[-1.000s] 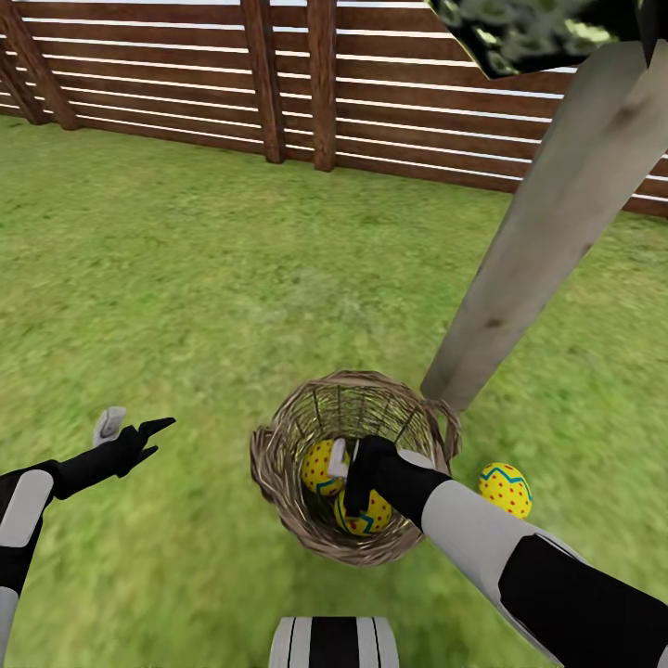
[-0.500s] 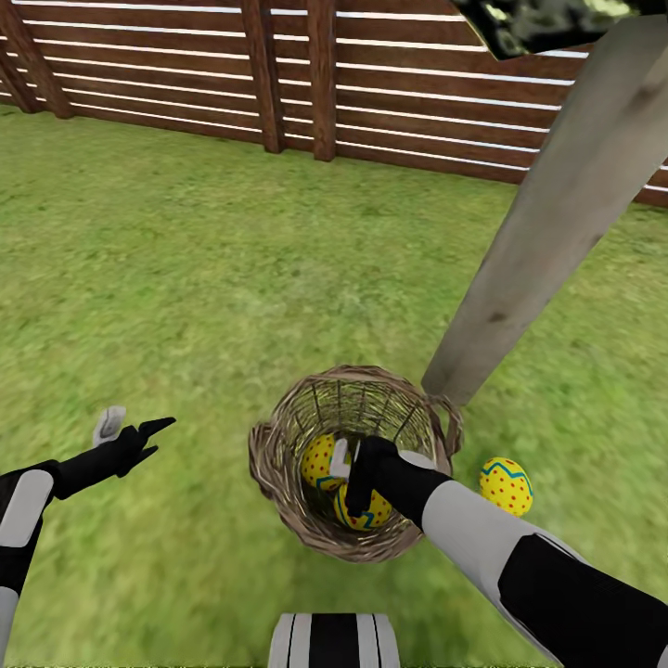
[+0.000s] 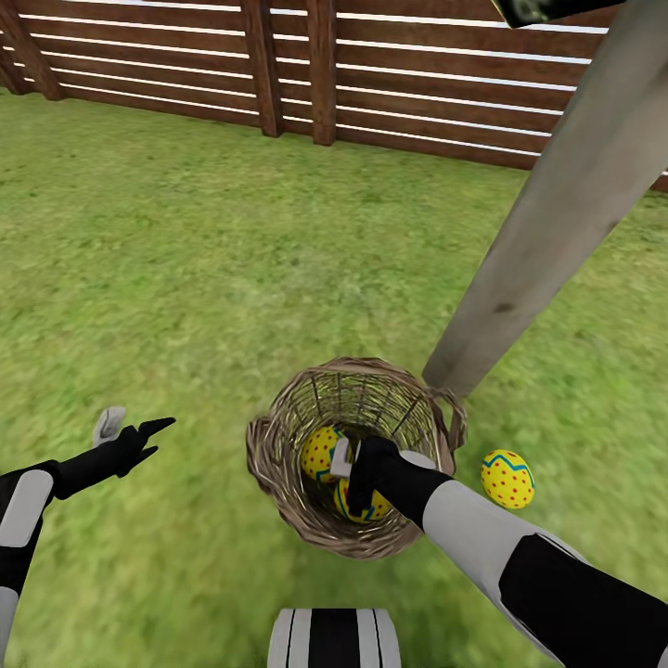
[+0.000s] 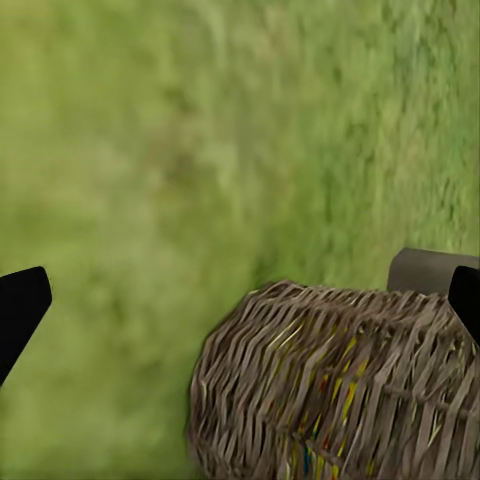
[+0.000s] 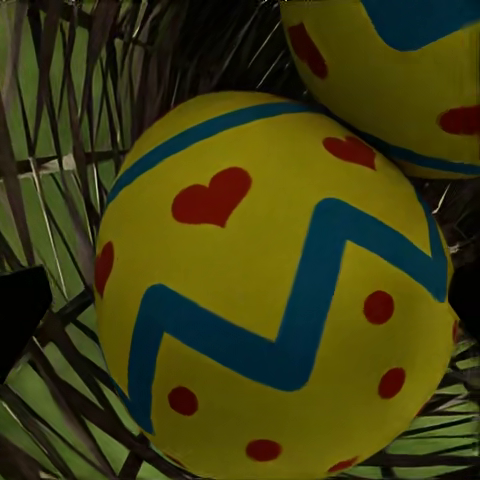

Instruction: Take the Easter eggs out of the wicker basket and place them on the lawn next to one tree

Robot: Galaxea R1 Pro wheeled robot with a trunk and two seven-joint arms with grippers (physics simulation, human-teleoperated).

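The wicker basket (image 3: 278, 468) stands on the lawn (image 3: 186, 278) at the foot of the tree (image 3: 547, 223). Two Easter eggs lie inside it, one (image 3: 320, 453) toward the left wall and one (image 3: 371, 506) under my right hand. A third egg (image 3: 507, 479) rests on the grass right of the basket, close to the trunk. My right gripper (image 3: 351, 482) reaches into the basket, open, fingertips (image 5: 20, 310) on either side of the nearer egg (image 5: 270, 290); the other egg (image 5: 400, 70) lies behind it. My left gripper (image 3: 134, 424) hovers open left of the basket (image 4: 340, 390).
A brown slatted fence (image 3: 278, 83) with upright posts closes off the far side of the grass. The slanting trunk crosses the upper right of the head view. Its grey base (image 4: 430, 270) shows just behind the basket.
The head view has tilted down a little, so fence and basket sit higher in the picture. My right gripper sits slightly deeper in the basket. The left arm holds still.
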